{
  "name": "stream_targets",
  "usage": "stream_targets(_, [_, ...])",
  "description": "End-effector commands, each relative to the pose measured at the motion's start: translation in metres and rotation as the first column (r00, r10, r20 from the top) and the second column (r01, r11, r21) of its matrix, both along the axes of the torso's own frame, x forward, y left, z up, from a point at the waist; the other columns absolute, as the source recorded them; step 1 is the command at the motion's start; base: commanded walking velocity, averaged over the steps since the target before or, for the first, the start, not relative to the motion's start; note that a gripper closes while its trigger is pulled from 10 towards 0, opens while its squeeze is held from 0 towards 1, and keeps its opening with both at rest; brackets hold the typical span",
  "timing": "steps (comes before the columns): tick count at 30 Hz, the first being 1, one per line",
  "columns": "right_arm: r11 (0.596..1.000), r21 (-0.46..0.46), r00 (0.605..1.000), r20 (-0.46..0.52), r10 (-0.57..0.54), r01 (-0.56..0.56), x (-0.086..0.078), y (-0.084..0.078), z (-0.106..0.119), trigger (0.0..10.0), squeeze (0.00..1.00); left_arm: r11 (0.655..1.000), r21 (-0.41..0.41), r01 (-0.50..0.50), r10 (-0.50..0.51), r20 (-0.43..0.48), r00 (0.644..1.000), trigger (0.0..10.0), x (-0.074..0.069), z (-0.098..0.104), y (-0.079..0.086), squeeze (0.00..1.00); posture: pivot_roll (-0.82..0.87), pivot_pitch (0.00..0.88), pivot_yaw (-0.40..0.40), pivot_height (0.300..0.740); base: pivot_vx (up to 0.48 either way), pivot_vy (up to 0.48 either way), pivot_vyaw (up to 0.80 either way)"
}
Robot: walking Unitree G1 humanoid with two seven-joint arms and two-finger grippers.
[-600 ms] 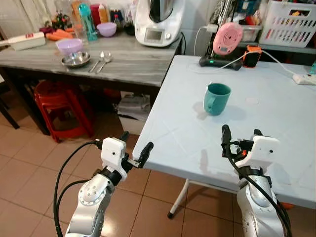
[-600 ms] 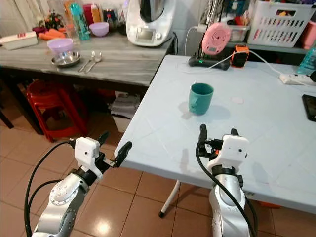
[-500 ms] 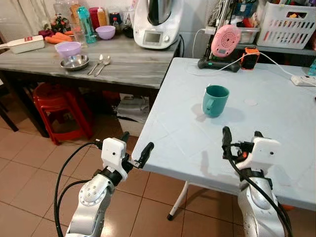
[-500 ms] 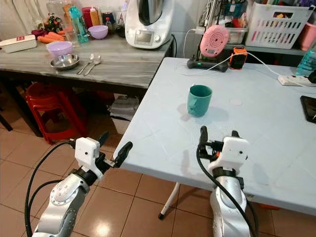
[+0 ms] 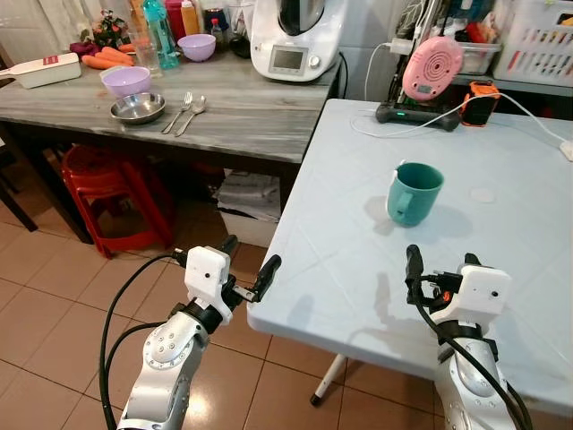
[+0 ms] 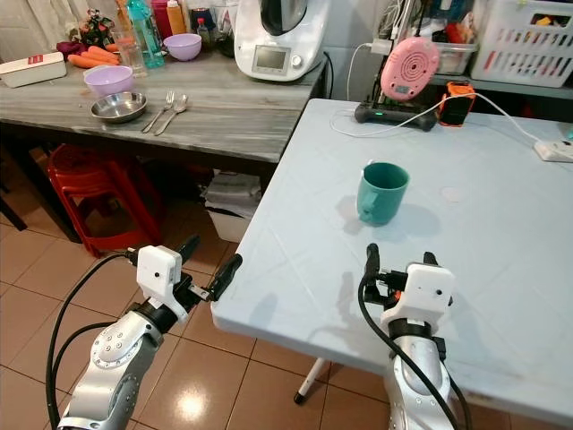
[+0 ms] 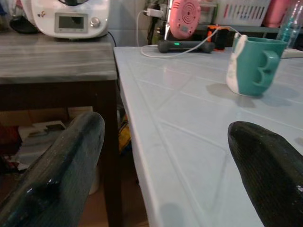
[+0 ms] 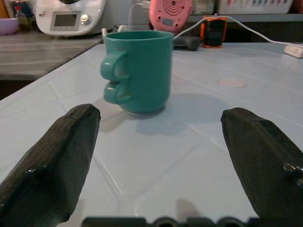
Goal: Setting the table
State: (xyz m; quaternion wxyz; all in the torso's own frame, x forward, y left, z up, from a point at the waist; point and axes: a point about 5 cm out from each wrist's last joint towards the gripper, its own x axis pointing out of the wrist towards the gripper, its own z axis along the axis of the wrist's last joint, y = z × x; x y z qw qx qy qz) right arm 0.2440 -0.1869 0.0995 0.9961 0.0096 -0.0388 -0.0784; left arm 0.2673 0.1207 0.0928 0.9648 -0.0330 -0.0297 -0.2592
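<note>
Table point(image 5: 501, 296): pale blue, smooth, faintly creased covering, rounded corner nearest the robot. All places below are given from this table.

Counter point(image 5: 233, 112): grey streaked, wood-grain top on dark legs, butting against the table's left edge.

Stool point(image 5: 112, 193): red plastic, rounded, under the counter, left of the table.

Kitchen machine point(image 5: 295, 36): white, glossy body with a small screen, on the counter just beyond the table's far left corner.

Pink gadget point(image 5: 431, 67): round, ribbed face, on a black base at the table's far edge, white cable trailing from it.

Left gripper point(image 5: 246, 269): white block with two long black textured fingers point(image 7: 57, 177), spread apart and empty, hanging off the table's near left edge above the tiled floor.

Right gripper point(image 6: 398, 264): same build, fingers point(image 8: 52, 161) spread apart and empty, over the table's near part, facing the mug and short of it.

Mug point(image 5: 414, 193): teal, smooth, cylindrical, looped handle, upright near the table's middle.

Purple bowl point(image 5: 125, 81): matte, round, on the counter well left of the table.

Steel dish point(image 5: 138, 107): shallow, shiny, just in front of the purple bowl.

Fork and spoon point(image 5: 184, 111): metal, side by side on the counter, right of the dish.
</note>
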Motion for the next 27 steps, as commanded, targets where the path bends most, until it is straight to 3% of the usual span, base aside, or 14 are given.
stream_targets(1, [1.0,-0.005,1.0,0.022,0.004,-0.003,-0.001,0.002,0.005,10.0,0.0,1.0,0.006,0.005,-0.005,0.005,1.0,10.0,0.002,0.002,0.0,0.0,-0.03,0.0,0.042,0.74,0.33,0.0,0.0])
stream_targets(14, [1.0,0.0,1.0,0.013,0.017,-0.017,-0.001,0.007,0.003,10.0,0.0,1.0,0.007,0.003,-0.003,-0.002,1.0,10.0,0.001,0.001,0.001,0.0,-0.02,0.0,0.038,0.74,0.316,0.0,0.0])
stream_targets(20, [1.0,0.004,1.0,0.004,0.029,-0.029,0.002,0.01,0.001,10.0,0.0,1.0,0.008,0.007,-0.007,-0.03,1.0,10.0,0.0,-0.003,0.002,0.0,-0.02,0.0,0.037,0.74,0.0,0.0,0.0])
stream_targets(27, [0.999,0.003,0.999,-0.002,0.045,-0.045,0.009,0.018,-0.002,10.0,0.0,0.996,0.024,0.084,-0.082,-0.076,0.994,10.0,-0.003,-0.012,-0.002,0.0,-0.02,0.0,0.037,0.74,0.0,0.0,0.0])
